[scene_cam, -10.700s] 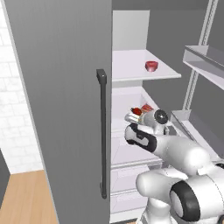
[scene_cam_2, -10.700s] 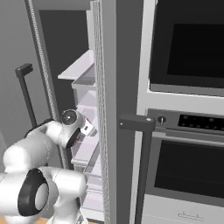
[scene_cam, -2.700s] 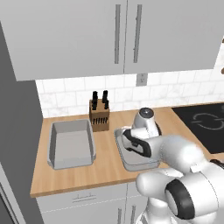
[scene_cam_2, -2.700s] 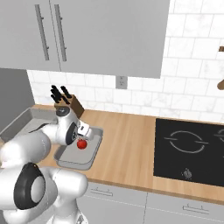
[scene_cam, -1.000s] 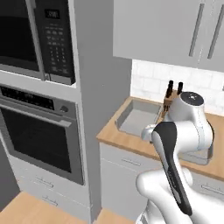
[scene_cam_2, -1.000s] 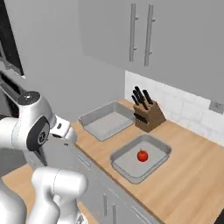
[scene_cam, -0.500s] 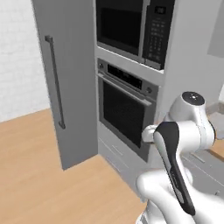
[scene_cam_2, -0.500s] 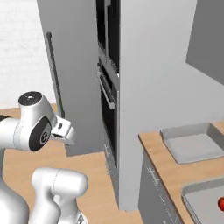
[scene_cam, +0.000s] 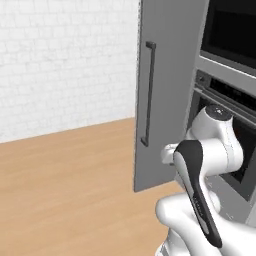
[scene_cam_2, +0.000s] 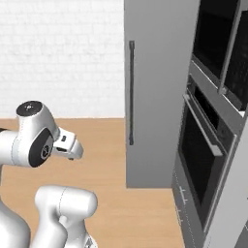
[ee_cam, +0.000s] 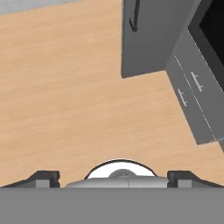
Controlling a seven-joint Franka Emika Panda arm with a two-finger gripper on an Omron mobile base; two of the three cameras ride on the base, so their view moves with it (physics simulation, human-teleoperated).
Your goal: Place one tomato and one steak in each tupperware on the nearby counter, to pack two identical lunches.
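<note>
Left base view: half a second ago the picture held a tall grey door at 10 o'clock and the ovens at 1 o'clock; the whole scene has since slid over, which is the base turning, not the kitchen. The tall grey fridge door [scene_cam: 167,90] with its dark vertical handle [scene_cam: 148,93] stands at 12 o'clock, the wall oven [scene_cam: 227,90] fills 2 to 3 o'clock, a white brick wall [scene_cam: 65,60] runs across 10 o'clock, and the wooden floor [scene_cam: 65,190] spreads from 8 to 6 o'clock. The white arm [scene_cam: 210,150] is folded in at 4 o'clock.

Right base view: a second ago the two grey containers, one with a tomato in it, and the knife block showed on the wood-toned surface; none of them is in the picture now, and I cannot tell from here where the tomato, steak or tupperware lie. The grey door [scene_cam_2: 155,92] with its handle [scene_cam_2: 131,92] is at 12 o'clock, the stacked ovens [scene_cam_2: 213,116] at 3 o'clock, brick wall [scene_cam_2: 58,53] at 10 o'clock. The arm's elbow [scene_cam_2: 34,140] sits at 9 o'clock.

Hand view: the camera looks down on the floor [ee_cam: 65,87]. The gripper [ee_cam: 118,177] has its jaws spread wide and released, holding nothing, with one dark fingertip [ee_cam: 43,178] at 7 o'clock and the other at 5 o'clock. The grey door's foot [ee_cam: 153,39] lies at 1 o'clock, the drawer fronts [ee_cam: 192,92] at 3 o'clock.
</note>
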